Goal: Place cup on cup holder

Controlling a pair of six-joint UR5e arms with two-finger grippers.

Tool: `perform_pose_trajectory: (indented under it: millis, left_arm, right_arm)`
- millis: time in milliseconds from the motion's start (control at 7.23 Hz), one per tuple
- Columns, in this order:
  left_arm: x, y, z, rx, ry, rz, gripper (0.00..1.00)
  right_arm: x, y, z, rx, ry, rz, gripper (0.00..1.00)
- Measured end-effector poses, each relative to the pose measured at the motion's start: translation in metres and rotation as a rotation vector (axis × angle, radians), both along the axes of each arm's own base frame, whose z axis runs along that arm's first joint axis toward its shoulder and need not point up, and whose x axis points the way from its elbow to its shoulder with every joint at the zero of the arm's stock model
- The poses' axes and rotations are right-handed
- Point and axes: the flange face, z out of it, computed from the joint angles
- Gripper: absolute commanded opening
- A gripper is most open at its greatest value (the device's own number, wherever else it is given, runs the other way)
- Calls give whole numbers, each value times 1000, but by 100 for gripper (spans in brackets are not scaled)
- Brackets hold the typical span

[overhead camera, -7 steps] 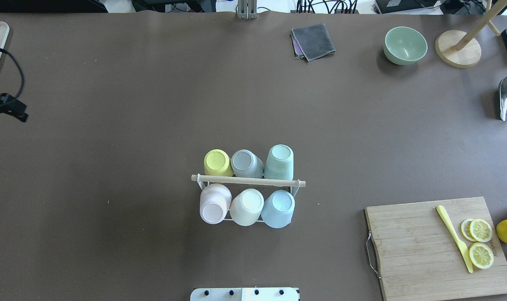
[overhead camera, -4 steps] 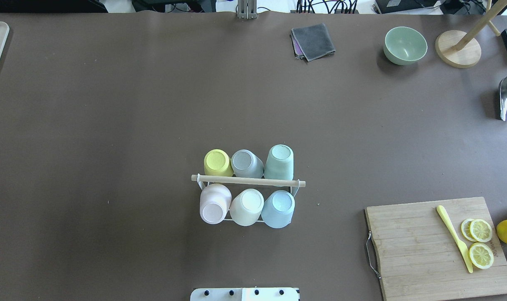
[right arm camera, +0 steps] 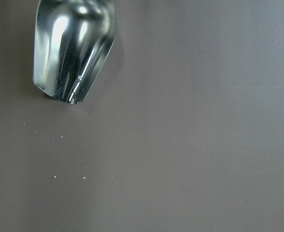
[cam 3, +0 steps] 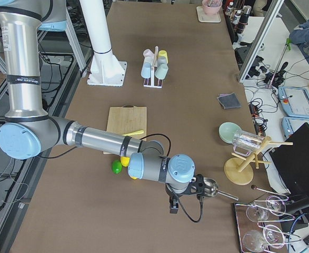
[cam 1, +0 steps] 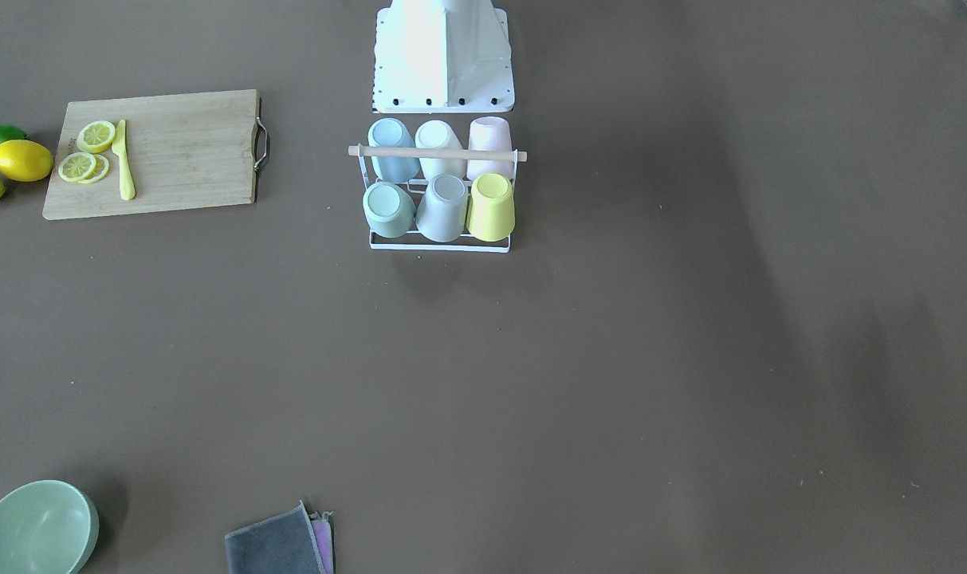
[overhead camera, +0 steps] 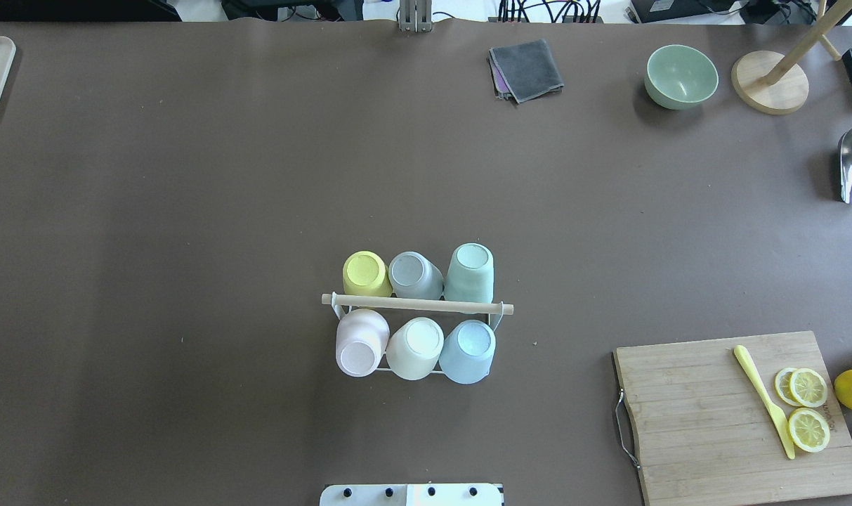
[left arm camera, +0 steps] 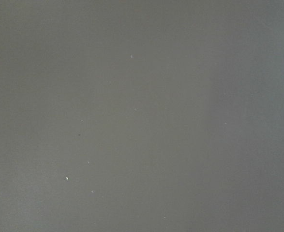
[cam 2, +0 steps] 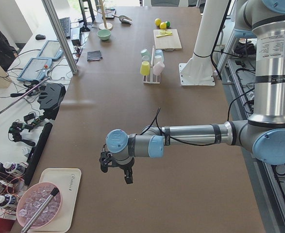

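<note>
Brown matte surface runs the whole length of the room, and the two grey-and-blue arms are stretched low over its opposite ends. The left arm carries its black end effector just above bare brown; its wrist camera shows nothing but that. The right arm holds its end effector above the far end. The fingers of both are spread wide open, and neither appears to carry anything.

Well away from both end effectors, about midway between them and close in front of the robot's base, stands the white wire cup holder with the light wooden rod handle. The rod's long axis lies along the surface, so each of its ends points roughly toward one end effector. Neither arm looks clearly nearer to it.

Six plastic cups sit mouth-down on the rack, three on each side of the rod. On the side away from the base are the yellow cup, the grey cup and the mint-green cup. On the side toward the base are the pink cup, the cream cup and the pale blue cup. I see no loose cup anywhere, so I judge the placing finished.

Just beside the right end effector lies a shiny metal scoop, apart from it.
</note>
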Motion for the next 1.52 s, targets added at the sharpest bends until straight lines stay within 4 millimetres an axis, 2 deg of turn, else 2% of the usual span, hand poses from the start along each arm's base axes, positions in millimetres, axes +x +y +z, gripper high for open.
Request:
perform_pose_trajectory:
  millis: [138,415,691,968,1382,1521]
  left_arm:
    - [-4,9,-5,-3,-1,-6,98]
    - [-11,26,-29,34,0,-21,98]
    - [-21,58,-51,65,0,-46,98]
    - [-25,70,-51,60,-4,-56,98]
    - [-26,71,-40,35,-10,-60,98]
    - [-26,69,-37,31,-10,-60,98]
  right_arm:
    - [0,-3,-5,19,0,0,100]
    - [-2,-8,-12,31,-3,2,100]
    - [-13,-13,-26,0,-11,38,100]
    - [-31,-21,-43,1,-7,35,100]
    - [-55,-28,-69,-49,-10,93,100]
    - [-58,-28,-72,-58,-11,103,100]
